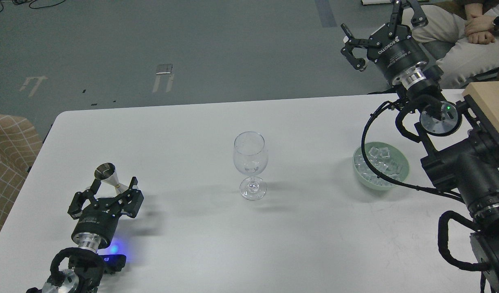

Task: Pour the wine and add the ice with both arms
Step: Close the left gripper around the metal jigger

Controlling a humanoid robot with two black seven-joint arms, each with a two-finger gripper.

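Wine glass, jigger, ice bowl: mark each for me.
wine glass (250, 156), head view, on its bowl wall
jigger (106, 174), head view, on its upper cone
ice bowl (402, 156), head view, on its green rim

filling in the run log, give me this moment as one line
left gripper: around metal jigger, on table | right gripper: open, raised, empty | wine glass: upright, centre | ice: in green bowl
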